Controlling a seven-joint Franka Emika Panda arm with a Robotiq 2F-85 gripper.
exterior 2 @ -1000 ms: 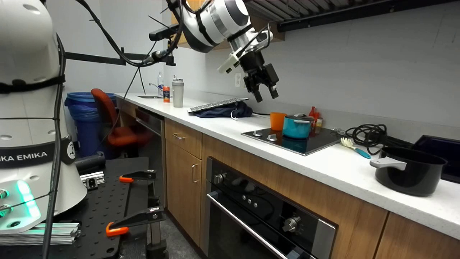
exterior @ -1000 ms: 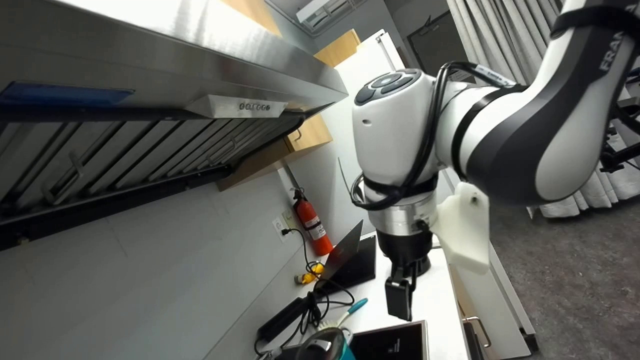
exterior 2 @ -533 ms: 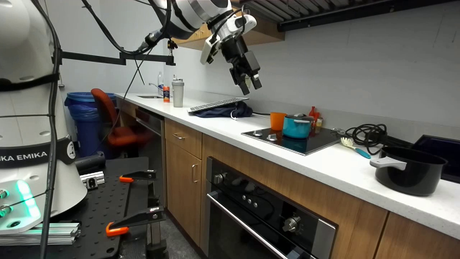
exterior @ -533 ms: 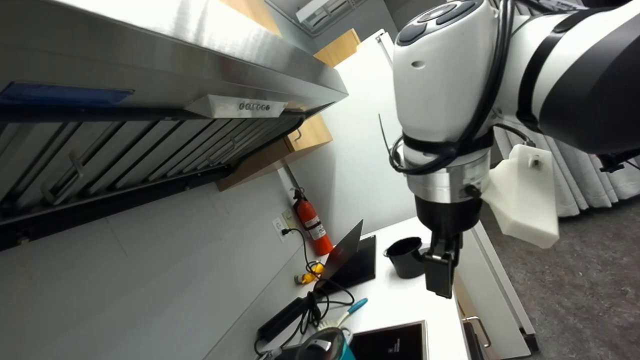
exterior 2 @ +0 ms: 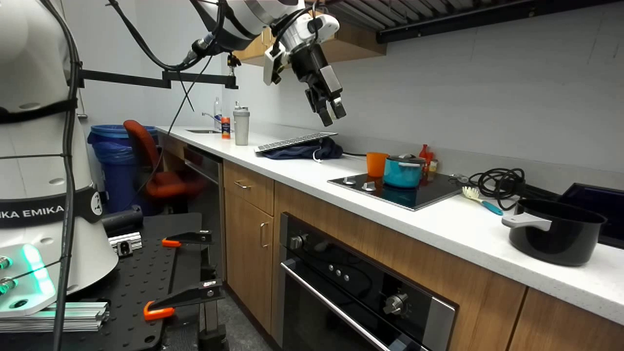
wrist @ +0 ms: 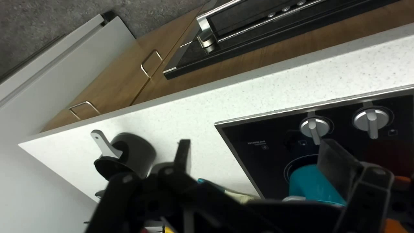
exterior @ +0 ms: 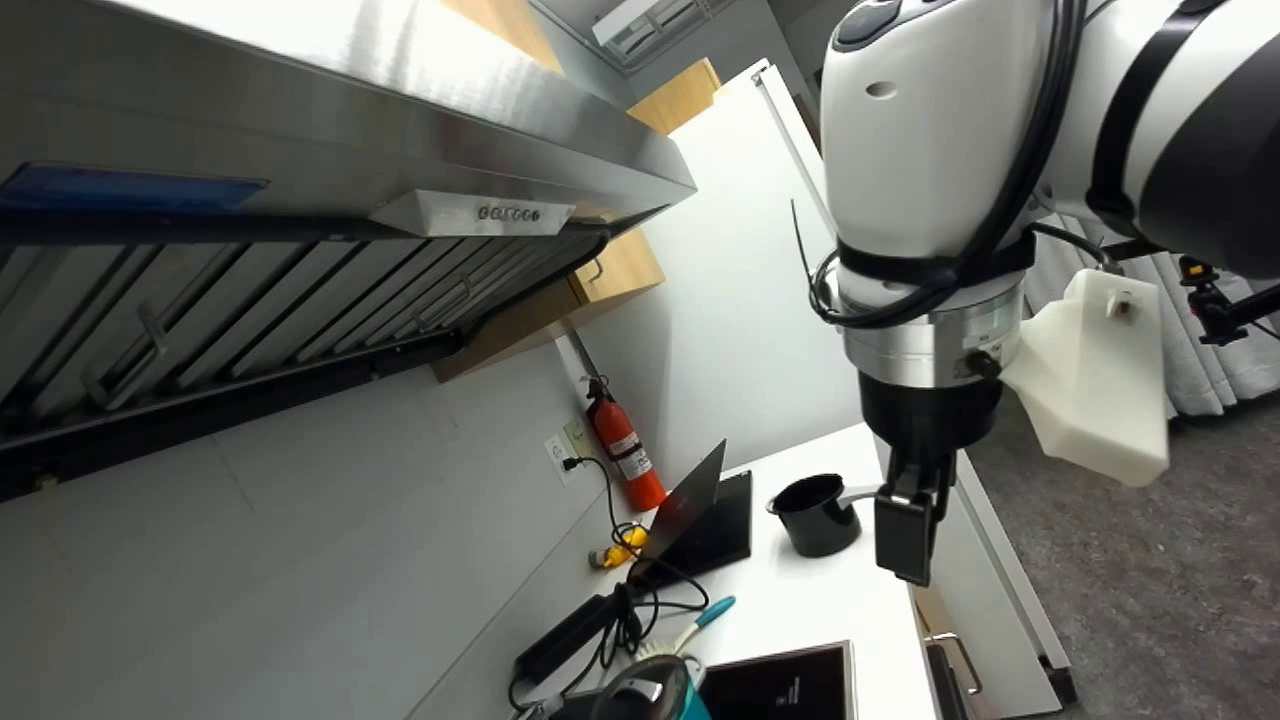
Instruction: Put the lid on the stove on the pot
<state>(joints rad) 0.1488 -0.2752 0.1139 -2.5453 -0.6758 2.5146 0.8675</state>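
Note:
A teal pot (exterior 2: 402, 175) stands on the black stove top (exterior 2: 429, 194), with a glass lid (exterior 2: 405, 158) on it. The lid shows partly in an exterior view (exterior: 632, 696). In the wrist view the teal pot (wrist: 312, 181) is partly behind a finger, and its lid is hidden. A black pot (exterior 2: 555, 236) with a grey handle stands uncovered on the counter; it also shows in the wrist view (wrist: 137, 150). My gripper (exterior 2: 332, 117) is open and empty, high above the counter, apart from both pots. In the wrist view its fingers (wrist: 336, 165) stand wide apart.
An orange cup (exterior 2: 376, 164) stands beside the teal pot, with red bottles (exterior 2: 425, 153) behind. A brush (exterior 2: 480, 200) and coiled cable (exterior 2: 499, 183) lie between stove and black pot. A keyboard (exterior 2: 295, 141) rests on dark cloth. The range hood (exterior: 300, 170) hangs above.
The arm has moved, and my gripper stands farther left and slightly higher in an exterior view. The black pot, previously hidden behind the gripper, shows in an exterior view. Pots and lid have not moved.

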